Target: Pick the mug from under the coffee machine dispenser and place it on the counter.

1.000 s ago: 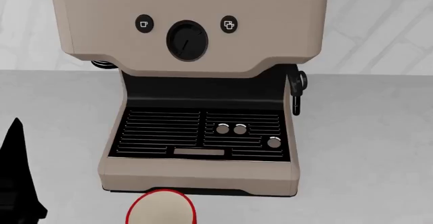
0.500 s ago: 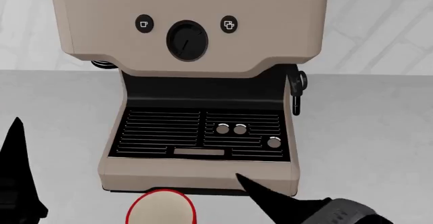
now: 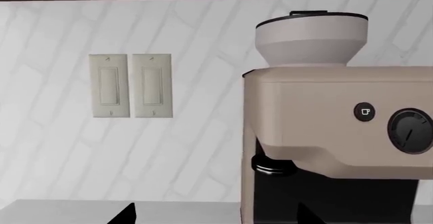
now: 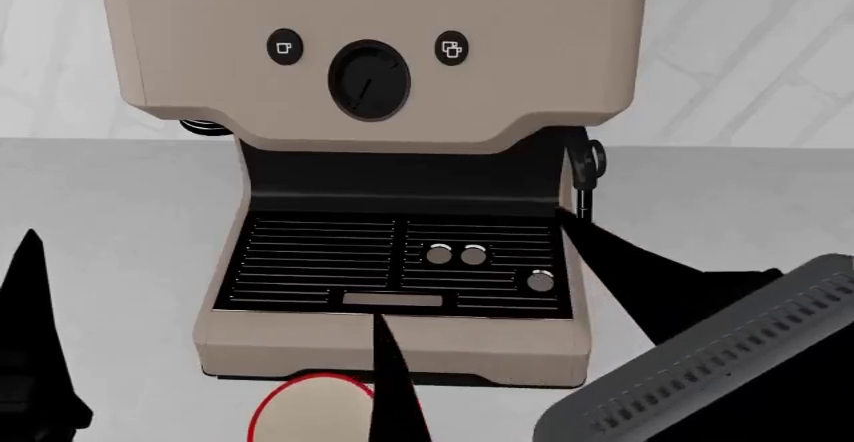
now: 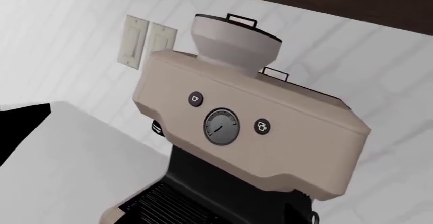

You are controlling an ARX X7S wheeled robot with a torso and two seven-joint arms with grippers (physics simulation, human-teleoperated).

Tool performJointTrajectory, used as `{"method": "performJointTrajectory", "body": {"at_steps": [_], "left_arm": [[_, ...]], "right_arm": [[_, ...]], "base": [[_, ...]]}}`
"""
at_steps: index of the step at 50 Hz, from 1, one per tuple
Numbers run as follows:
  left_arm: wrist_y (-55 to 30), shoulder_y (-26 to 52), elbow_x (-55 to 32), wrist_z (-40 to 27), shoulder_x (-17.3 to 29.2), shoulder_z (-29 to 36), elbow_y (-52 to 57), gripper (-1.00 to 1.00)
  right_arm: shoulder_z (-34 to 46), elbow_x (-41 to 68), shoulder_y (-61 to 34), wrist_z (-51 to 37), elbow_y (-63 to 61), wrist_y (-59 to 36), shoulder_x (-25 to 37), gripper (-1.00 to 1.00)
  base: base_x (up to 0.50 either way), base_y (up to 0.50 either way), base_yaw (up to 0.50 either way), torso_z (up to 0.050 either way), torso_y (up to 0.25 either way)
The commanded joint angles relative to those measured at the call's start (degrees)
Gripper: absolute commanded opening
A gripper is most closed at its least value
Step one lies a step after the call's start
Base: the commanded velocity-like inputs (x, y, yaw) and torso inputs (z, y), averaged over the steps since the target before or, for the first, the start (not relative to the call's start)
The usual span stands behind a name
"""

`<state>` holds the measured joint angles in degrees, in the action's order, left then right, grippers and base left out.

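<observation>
A broad white, faintly marbled surface (image 4: 107, 212) runs beneath a white tiled wall with two pale switch plates (image 3: 131, 85). On it stands the beige boxy coffee machine dispenser (image 4: 371, 52). The right gripper (image 4: 481, 292) shows black jaws spread wide, holding nothing; the glossy red mug (image 4: 318, 412) sits just beside its nearer finger, before the machine. The left gripper (image 4: 34, 352) is only partly visible, its state unclear.

Mug (image 4: 314, 412) on counter (image 4: 107, 222) before coffee machine dispenser (image 4: 371, 52); right gripper (image 4: 467, 282) jaws spread above.

counter (image 4: 747, 192): white, marbled | on it: beige coffee machine (image 4: 387, 342), red mug (image 4: 314, 414)
</observation>
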<state>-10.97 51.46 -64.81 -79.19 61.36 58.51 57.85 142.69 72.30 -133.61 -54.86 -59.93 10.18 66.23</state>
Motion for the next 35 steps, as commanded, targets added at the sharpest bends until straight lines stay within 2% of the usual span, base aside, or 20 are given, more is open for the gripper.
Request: {"method": "performJointTrajectory", "body": {"at_steps": [1,26,35], "left_arm": [[-0.15,0.28,-0.08,-0.03,-0.3,0.1,-0.06,1.0],[0.18,-0.01,0.37,-0.85,1.14,0.39,1.28,1.0],[1.26,3.85,-1.27,-2.23,3.47,2.63,2.08,1.0]], "right_arm": [[-7.39,4.75,-0.14,3.04,0.33,-4.02,4.4,1.0],[-13.13,6.77,3.31,2.22,2.73,-3.64,7.25,1.0],[-14.23,7.12,4.42,1.44,3.4,-2.76,9.4,1.0]], "base": [[0.0,0.0,0.0,0.0,0.0],[0.0,0.0,0.0,0.0,0.0],[0.0,0.0,0.0,0.0,0.0]]}}
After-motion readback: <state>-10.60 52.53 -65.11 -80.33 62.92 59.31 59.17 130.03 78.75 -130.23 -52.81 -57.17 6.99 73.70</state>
